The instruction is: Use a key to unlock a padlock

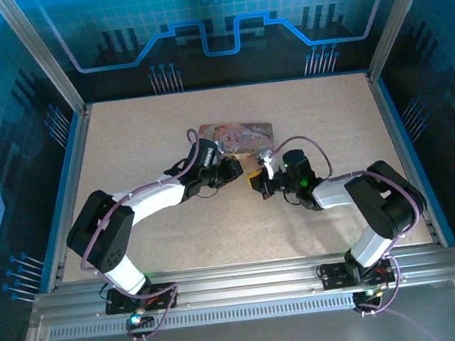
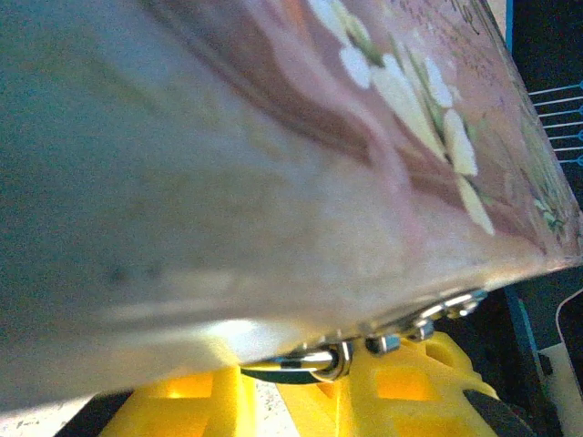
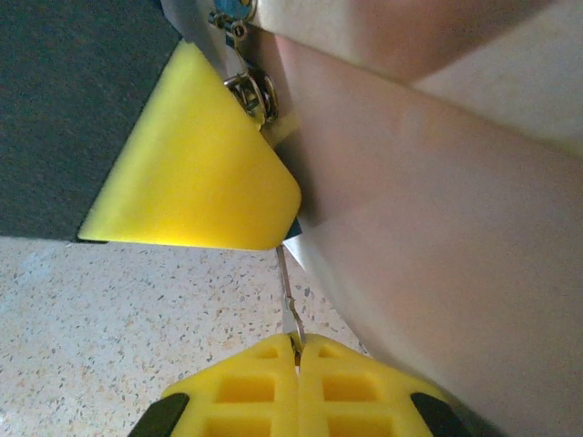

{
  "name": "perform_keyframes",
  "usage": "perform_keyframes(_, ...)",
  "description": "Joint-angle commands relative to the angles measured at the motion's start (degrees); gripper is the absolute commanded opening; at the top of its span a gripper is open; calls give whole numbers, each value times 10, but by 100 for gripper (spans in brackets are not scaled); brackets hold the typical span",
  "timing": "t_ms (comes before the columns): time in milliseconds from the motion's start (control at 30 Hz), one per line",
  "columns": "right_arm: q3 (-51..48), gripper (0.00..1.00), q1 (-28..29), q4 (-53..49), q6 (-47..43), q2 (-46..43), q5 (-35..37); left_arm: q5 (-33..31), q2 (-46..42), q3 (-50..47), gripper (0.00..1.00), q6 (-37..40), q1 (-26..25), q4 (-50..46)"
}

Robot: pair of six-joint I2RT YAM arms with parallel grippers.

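Tin point(image 1: 235, 132) lies on the table point(image 1: 339, 141), middle, toward the far side. Left gripper point(image 1: 231, 168) is at the tin's near edge, reaching in from the left. Right gripper point(image 1: 258, 182) is just right of it and nearer. Padlock point(image 3: 248, 89) sits at the tin's edge, held between the left gripper's fingers. Key point(image 3: 289, 296) is pinched between the right fingertips, pointing toward the padlock, apart from it.

We see both arms bent at the elbow and reaching inward, the left gripper point(image 1: 229, 170) and right gripper point(image 1: 259, 182) nearly meeting tip to tip. The right gripper's yellow fingers point(image 3: 355, 382) are pinched together on the key point(image 3: 288, 300). The left's stand close together, perhaps gripping.
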Motion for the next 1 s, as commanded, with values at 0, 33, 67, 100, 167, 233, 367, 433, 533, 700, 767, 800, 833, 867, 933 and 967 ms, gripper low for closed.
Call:
perform_keyframes(0, -11, 0, -2, 21, -11, -13, -16, 36, -27, 21, 17, 1, -1, 12)
perform_keyframes(33, -14, 0, -2, 22, -12, -15, -15, 37, -28, 21, 17, 1, -1, 12)
perform_keyframes(67, -17, 0, -2, 24, -11, -17, -15, 38, -28, 22, 17, 1, 0, 12)
perform_keyframes(100, -19, 0, -2, 25, -9, -18, -15, 38, -28, 22, 17, 0, 0, 11)
perform_keyframes(167, -21, 0, -1, 26, -9, -20, -16, 38, -29, 22, 17, 1, 2, 10)
perform_keyframes(233, -22, 0, -2, 28, -8, -21, -18, 39, -30, 22, 17, 1, 3, 9)
perform_keyframes(367, -22, 0, -2, 31, -7, -20, -19, 40, -33, 22, 17, 1, 6, 8)
perform_keyframes(433, -24, 0, -3, 35, -3, -20, -17, 41, -35, 22, 17, 1, 8, 8)
perform_keyframes(533, -22, 0, -2, 37, -2, -17, -17, 41, -38, 22, 17, 2, 9, 5)
perform_keyframes(700, -17, 0, -4, 42, 0, -13, -17, 43, -38, 23, 17, 2, 10, 3)
perform_keyframes(767, -13, 0, -4, 43, 1, -12, -19, 43, -36, 23, 17, 0, 9, 4)
perform_keyframes(800, -13, 0, -5, 43, 1, -12, -20, 44, -36, 22, 17, 1, 10, 5)
perform_keyframes(833, -12, 0, -5, 44, 2, -11, -20, 44, -36, 22, 17, 1, 10, 5)
perform_keyframes(867, -11, 0, -5, 45, 2, -11, -21, 43, -36, 22, 17, 0, 10, 5)
perform_keyframes(933, -9, 0, -6, 47, 3, -10, -23, 43, -35, 22, 17, 0, 9, 6)
perform_keyframes(967, -8, 0, -7, 47, 3, -10, -24, 44, -34, 22, 17, 0, 10, 6)
